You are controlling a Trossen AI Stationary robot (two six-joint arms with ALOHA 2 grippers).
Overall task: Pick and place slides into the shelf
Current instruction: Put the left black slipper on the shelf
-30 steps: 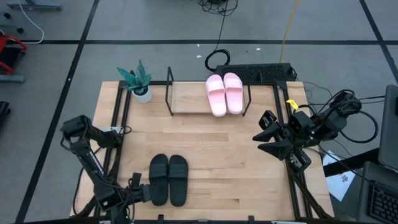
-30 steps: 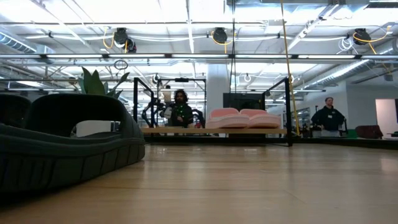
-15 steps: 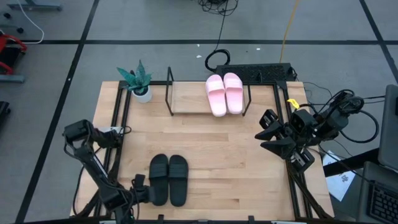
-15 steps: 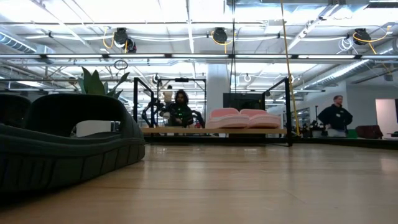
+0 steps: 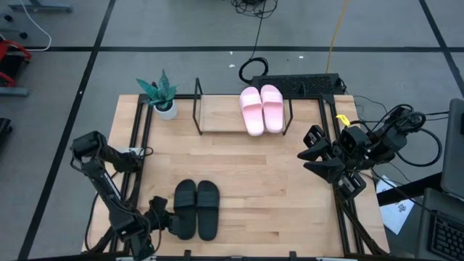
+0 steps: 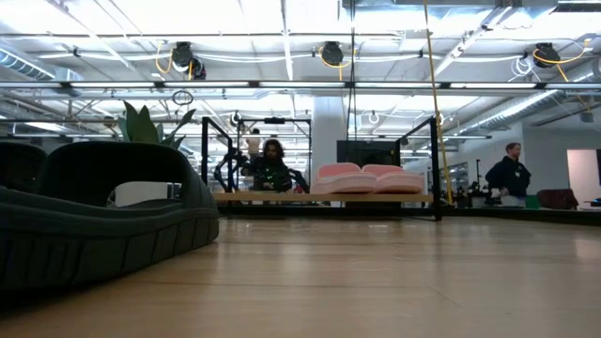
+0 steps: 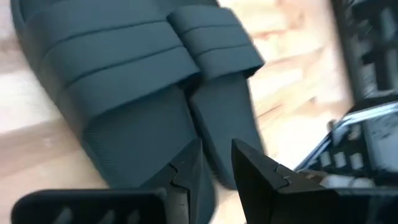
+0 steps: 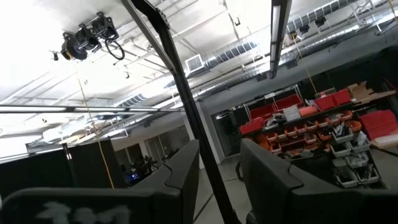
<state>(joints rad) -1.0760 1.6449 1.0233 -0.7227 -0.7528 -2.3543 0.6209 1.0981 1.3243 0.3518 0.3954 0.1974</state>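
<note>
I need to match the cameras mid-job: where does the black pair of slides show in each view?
High view: black pair of slides, near table edge, left of centre, left gripper beside it.
Low view: one black slide fills the left foreground.
Left wrist view: both fill the frame, just beyond that arm's jaws.
Right wrist view: not in it.
Shared landmark: the pink slides on the shelf, also in the low view.
</note>
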